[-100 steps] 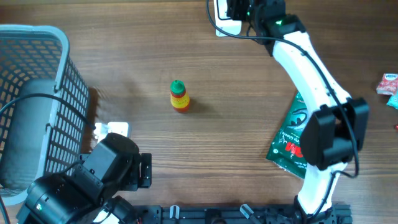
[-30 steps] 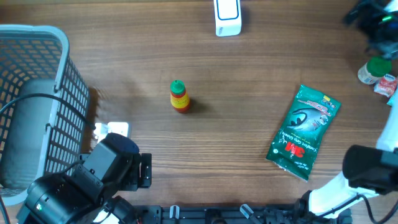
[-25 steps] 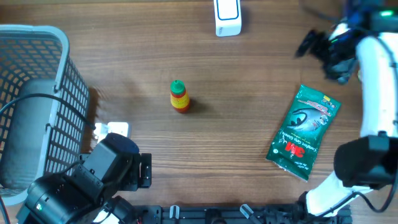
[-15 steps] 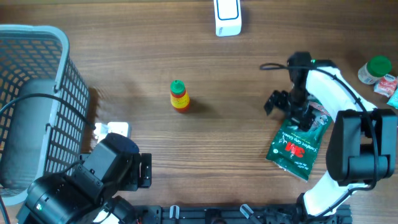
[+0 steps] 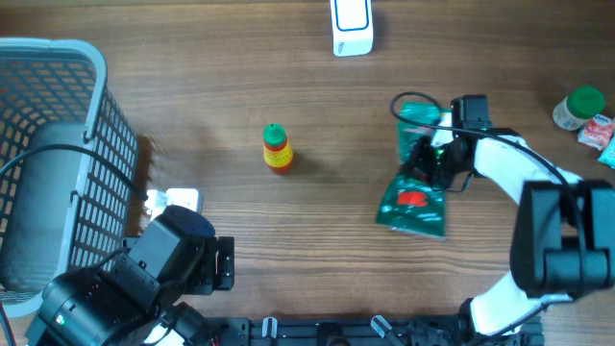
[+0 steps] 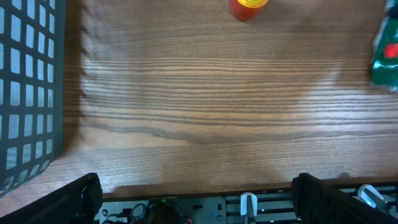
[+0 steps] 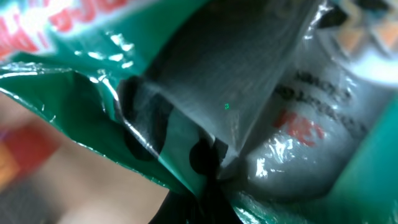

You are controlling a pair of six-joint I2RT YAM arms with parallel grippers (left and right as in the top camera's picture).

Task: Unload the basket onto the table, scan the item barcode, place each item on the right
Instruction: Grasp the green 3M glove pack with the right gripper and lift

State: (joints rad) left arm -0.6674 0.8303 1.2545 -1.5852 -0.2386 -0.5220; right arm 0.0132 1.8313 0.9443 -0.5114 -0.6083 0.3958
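The item, a green plastic packet [image 5: 411, 197] with red print, lies crumpled at the centre right of the table. My right gripper [image 5: 430, 154] is shut on its upper part. In the right wrist view the green packet [image 7: 205, 93] fills the frame, its film pinched between my right gripper's [image 7: 208, 186] closed jaws. I see no barcode on the faces that show. A white scanner [image 5: 351, 25] stands at the far edge. My left gripper [image 6: 199, 205] is open and empty near the front edge, with the packet's corner [image 6: 387, 56] far to its right.
A small red and yellow bottle with a green cap [image 5: 277, 149] stands mid-table. A grey wire basket [image 5: 58, 144] fills the left side. A green-capped jar [image 5: 579, 108] and a pink packet [image 5: 601, 130] lie at the far right edge.
My right arm swung in from the far right, came down on the packet and shut on it. The packet has shifted left and crumpled. The left arm has not moved.
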